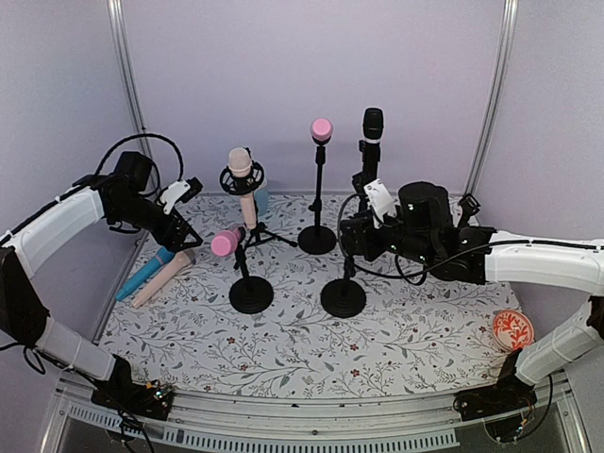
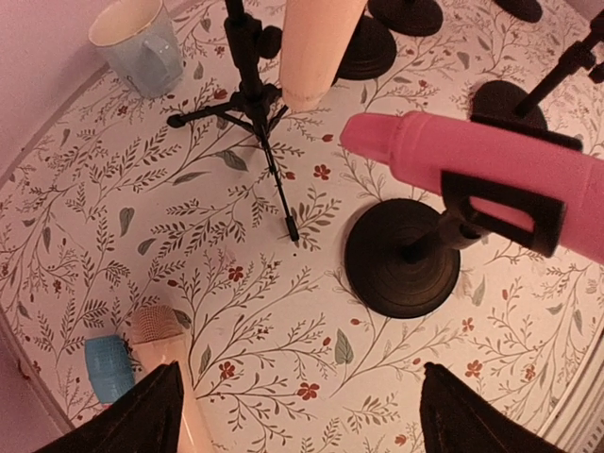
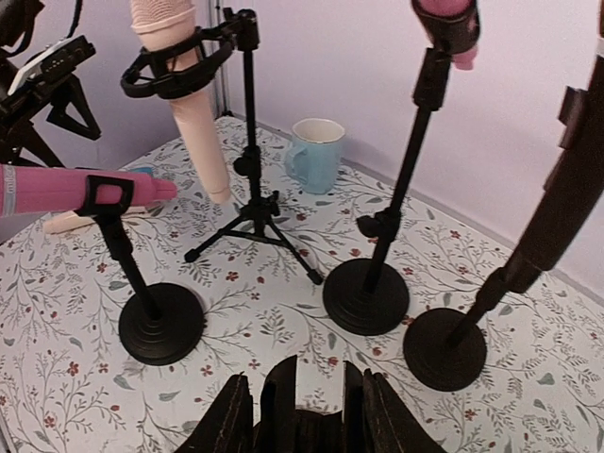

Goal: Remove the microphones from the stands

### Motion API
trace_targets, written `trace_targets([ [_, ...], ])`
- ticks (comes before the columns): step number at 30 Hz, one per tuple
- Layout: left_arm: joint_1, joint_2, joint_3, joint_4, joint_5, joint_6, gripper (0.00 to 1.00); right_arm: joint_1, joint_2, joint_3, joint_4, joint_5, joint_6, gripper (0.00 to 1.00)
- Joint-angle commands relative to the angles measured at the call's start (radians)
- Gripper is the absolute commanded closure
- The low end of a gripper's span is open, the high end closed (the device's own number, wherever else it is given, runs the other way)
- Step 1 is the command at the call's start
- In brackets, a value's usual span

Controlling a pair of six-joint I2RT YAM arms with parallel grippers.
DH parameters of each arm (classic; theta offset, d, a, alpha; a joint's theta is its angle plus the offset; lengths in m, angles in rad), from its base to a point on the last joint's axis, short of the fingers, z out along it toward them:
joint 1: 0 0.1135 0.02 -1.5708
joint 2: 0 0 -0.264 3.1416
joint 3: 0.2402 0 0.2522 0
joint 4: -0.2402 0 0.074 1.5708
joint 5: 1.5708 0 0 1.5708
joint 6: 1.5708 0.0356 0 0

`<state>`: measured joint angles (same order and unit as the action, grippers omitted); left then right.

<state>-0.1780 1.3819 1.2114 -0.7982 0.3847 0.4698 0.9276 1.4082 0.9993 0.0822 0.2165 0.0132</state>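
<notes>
Roughly: pink mic (image 2: 472, 160) lies near-horizontal in its clip (image 2: 510, 203), up & right of left gripper (image 2: 302, 420), spread, empty; axis parallel w/ finger line, so prob. needs wrist turn.

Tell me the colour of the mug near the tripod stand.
The mug is light blue, pale inside; the right wrist view shows it best.

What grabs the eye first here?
Four stand-mounted mics cluster in the middle: a peach microphone in a tripod's shock mount, a tall pink microphone and a black microphone behind. A low pink microphone lies level on the short stand in front. The left claw hangs open to the left of that stand, and two loose microphones lie at far left.
</notes>
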Motion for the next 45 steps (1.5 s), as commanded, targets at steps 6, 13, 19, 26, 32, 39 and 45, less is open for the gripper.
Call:
trace_targets([
  [6, -0.028, -0.021, 0.018, -0.010, 0.003, -0.016, 0.12, -0.197, -0.188, -0.113, -0.107, 0.118, -0.129, 1.00],
  [13, -0.043, -0.030, 0.017, -0.009, 0.009, -0.017, 0.12, -0.321, -0.270, -0.148, -0.227, 0.192, -0.144, 1.00],
  [19, -0.048, -0.038, 0.010, -0.010, 0.012, -0.019, 0.12, -0.381, -0.330, -0.142, -0.317, 0.223, -0.145, 1.00],
  [26, -0.054, -0.044, 0.006, -0.010, 0.023, -0.020, 0.12, -0.481, -0.373, -0.113, -0.398, 0.217, -0.165, 1.00],
  [32, -0.062, -0.057, -0.002, -0.010, 0.042, -0.017, 0.12, -0.521, -0.374, -0.120, -0.436, 0.212, -0.155, 0.96],
  [39, -0.066, -0.059, -0.014, -0.011, 0.095, -0.027, 0.11, -0.518, -0.404, -0.073, -0.422, 0.131, -0.087, 0.35],
  [45, -0.066, -0.059, -0.028, -0.008, 0.166, -0.037, 0.10, -0.348, -0.447, 0.022, -0.362, 0.148, -0.038, 0.17],
])
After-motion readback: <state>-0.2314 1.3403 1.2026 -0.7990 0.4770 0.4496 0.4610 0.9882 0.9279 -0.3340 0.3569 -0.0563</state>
